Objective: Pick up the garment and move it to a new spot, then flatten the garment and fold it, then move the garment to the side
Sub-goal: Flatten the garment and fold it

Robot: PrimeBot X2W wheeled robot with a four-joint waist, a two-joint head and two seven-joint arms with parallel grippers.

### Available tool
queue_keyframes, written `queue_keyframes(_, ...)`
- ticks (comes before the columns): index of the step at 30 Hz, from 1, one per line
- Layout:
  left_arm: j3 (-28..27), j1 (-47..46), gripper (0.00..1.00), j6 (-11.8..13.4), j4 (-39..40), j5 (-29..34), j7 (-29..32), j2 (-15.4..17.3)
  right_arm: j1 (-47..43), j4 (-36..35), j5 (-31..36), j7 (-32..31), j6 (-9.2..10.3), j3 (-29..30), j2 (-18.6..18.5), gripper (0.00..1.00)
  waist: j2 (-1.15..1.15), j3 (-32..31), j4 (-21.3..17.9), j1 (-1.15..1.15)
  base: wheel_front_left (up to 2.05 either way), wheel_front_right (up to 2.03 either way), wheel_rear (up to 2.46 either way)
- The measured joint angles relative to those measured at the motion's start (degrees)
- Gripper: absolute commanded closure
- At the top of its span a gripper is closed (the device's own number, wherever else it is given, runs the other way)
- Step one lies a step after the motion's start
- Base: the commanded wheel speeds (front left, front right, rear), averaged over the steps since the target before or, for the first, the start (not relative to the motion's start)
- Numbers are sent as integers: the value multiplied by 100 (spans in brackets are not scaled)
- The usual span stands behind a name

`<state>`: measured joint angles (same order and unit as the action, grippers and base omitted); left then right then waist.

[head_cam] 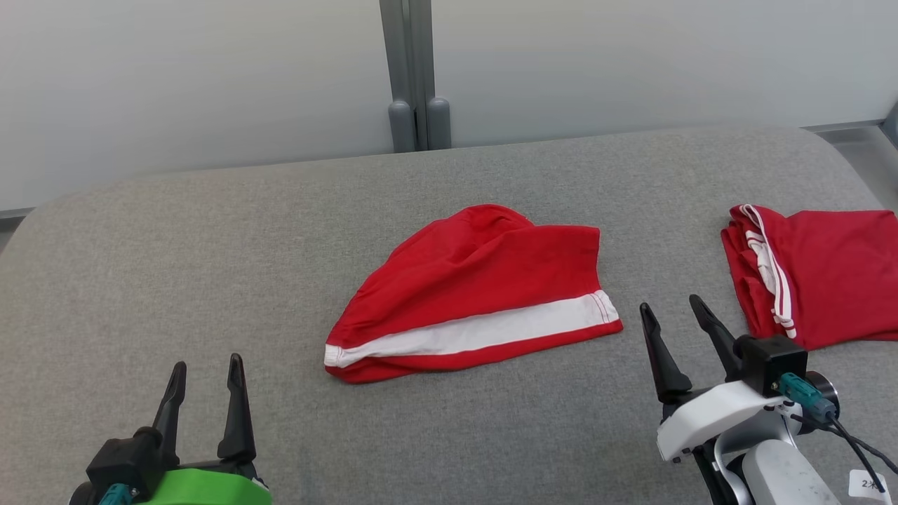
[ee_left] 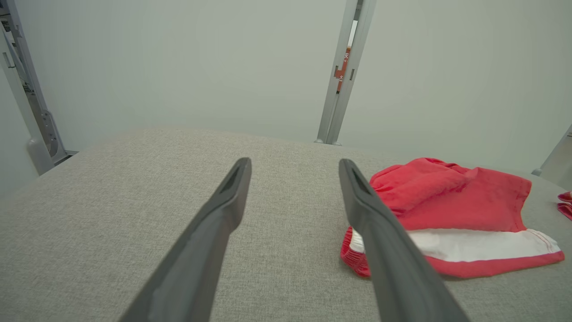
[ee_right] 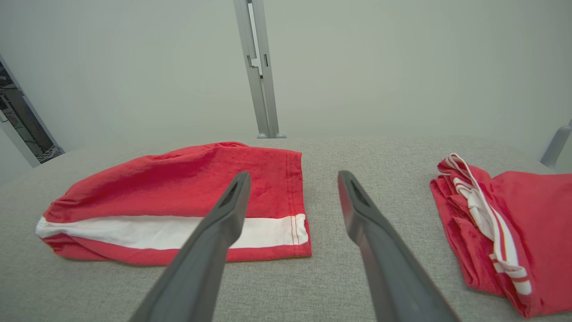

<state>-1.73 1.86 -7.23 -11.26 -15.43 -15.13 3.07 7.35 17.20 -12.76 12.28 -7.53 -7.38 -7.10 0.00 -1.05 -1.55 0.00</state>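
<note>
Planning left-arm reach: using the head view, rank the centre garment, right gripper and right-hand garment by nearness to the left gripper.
From the left gripper:
1. Centre garment, mid-table.
2. Right gripper, lower right.
3. Right-hand garment, far right edge.

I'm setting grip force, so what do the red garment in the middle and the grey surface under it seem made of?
Red garment: soft matte knit, likely cotton or a blend; it creases loosely and shows stitched hems. Its white band looks like the same cloth. Grey surface: matte woven upholstery-type fabric with a fine flecked weave; its padding cannot be judged.
</note>
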Motion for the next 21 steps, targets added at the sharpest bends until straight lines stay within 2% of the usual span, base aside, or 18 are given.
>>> queue_keyframes(9, 56, -7, 0, -7, 46, 14, 0, -10, 69, -49, -24, -30, 0, -32, -41, 0, 0, 89, -10, 0, 0, 0, 0)
queue_keyframes(13, 454, -102, 0, -8, -388, -169, -1, 24, 244, -53, -76, -321, 0, -53, -87, 0, 0, 173, -1, 0, 0, 0, 0)
queue_keyframes(18, 1098, -758, 0, -14, -1210, -605, 208, 335, 724, 182, -224, -1291, 0, -145, -94, 0, 0, 402, -2, 0, 0, 0, 0)
queue_keyframes(21, 1376, -1179, 0, -14, -1604, -835, 413, 392, 1074, 470, -337, -1895, 0, -159, -94, 0, 0, 572, -10, 0, 0, 0, 0)
